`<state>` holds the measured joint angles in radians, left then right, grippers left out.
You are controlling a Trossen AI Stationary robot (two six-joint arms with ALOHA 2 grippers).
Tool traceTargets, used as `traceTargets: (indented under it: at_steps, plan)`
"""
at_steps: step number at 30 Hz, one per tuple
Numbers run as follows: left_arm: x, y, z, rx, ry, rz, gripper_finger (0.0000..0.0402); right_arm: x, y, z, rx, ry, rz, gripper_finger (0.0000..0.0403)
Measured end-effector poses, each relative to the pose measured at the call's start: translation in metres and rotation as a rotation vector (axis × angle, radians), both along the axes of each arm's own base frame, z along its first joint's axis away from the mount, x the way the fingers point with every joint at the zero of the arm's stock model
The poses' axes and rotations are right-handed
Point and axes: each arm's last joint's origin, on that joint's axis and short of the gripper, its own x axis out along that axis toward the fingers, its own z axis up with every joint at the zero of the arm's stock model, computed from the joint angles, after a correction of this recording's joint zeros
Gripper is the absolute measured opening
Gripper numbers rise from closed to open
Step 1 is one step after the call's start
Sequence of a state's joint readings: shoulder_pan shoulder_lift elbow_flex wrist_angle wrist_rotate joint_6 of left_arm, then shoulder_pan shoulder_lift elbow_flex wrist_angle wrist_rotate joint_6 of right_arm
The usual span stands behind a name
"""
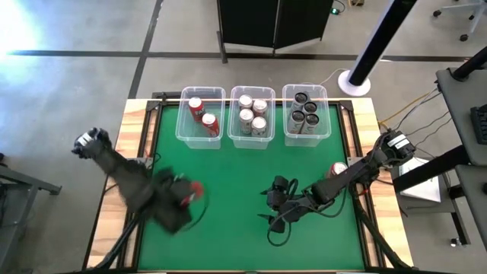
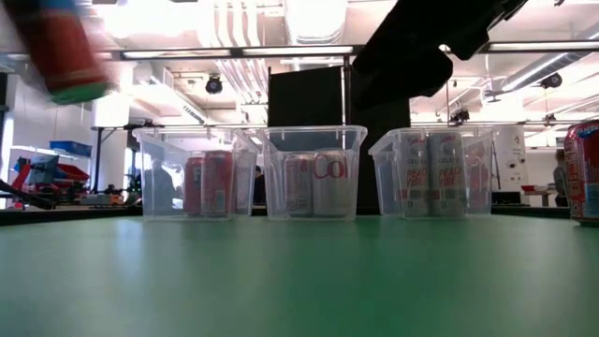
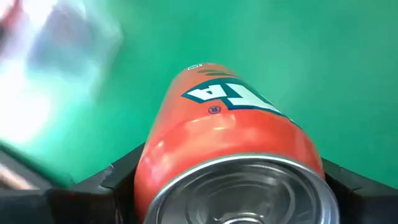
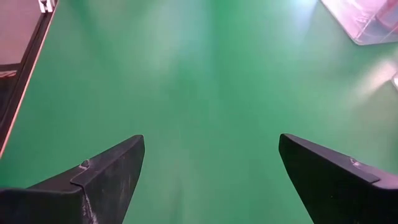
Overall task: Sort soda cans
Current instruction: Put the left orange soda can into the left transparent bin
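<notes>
Three clear plastic bins in a row along the far edge of the green table (image 1: 228, 221), seen from above. Left bin (image 1: 199, 116): two red cans (image 1: 202, 114), upright. Middle bin (image 1: 252, 116): four silver cans (image 1: 253, 116), upright. Right bin (image 1: 306, 114): four dark cans (image 1: 304, 113), upright. Left gripper (image 1: 190, 194) over the table's left half, pinching a red soda can (image 1: 196, 188). Right gripper (image 1: 275, 204) low over the centre-right, jaws spread wide, holding nothing. One more red can (image 1: 338, 170) upright near the right edge, partly hidden under the right arm.

Table height: same three bins across the middle, cans inside standing with long axes vertical. Held red can (image 2: 61, 47) blurred, high at upper left, tilted. Lone red can (image 2: 584, 170) upright at the right edge. Ceiling lights, pipes and a black panel (image 2: 304, 95) beyond.

Left wrist: held can (image 3: 230, 149) lying along the fingers (image 3: 93, 193), silver top toward the camera, base pointing away over green felt.

Right wrist: two dark fingers (image 4: 93, 180) wide apart over bare green surface; corner of a clear bin (image 4: 364, 18) ahead.
</notes>
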<state>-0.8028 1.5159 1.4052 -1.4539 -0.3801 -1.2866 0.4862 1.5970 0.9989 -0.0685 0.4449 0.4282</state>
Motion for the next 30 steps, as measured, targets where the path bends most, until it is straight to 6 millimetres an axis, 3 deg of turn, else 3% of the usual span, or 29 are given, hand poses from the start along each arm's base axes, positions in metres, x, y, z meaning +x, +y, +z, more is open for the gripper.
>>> traceTargets:
  at_steps: [4,8,12,16,21,30]
  plan:
    - [0.034,0.062,0.039,0.116,-0.033,-0.088,0.0279,0.000,0.000,0.000,0.005,0.000,-0.004,0.0368]
    - [0.050,0.131,0.076,0.225,-0.055,-0.072,0.0279,0.000,0.002,-0.002,0.011,-0.001,-0.007,0.0368]
    - [0.049,0.194,0.098,0.255,-0.014,0.007,0.0279,-0.001,0.004,-0.003,0.011,0.002,-0.001,0.0368]
    - [0.038,0.247,0.100,0.158,0.028,0.100,0.0279,-0.004,0.009,-0.003,0.011,0.001,0.017,0.0368]
    - [0.029,0.288,0.086,0.073,0.104,0.132,0.0279,-0.005,0.013,-0.006,0.006,0.011,0.028,0.0368]
    - [0.040,0.314,0.051,-0.009,0.206,0.052,0.0279,-0.001,0.015,-0.021,0.029,0.052,-0.002,0.0368]
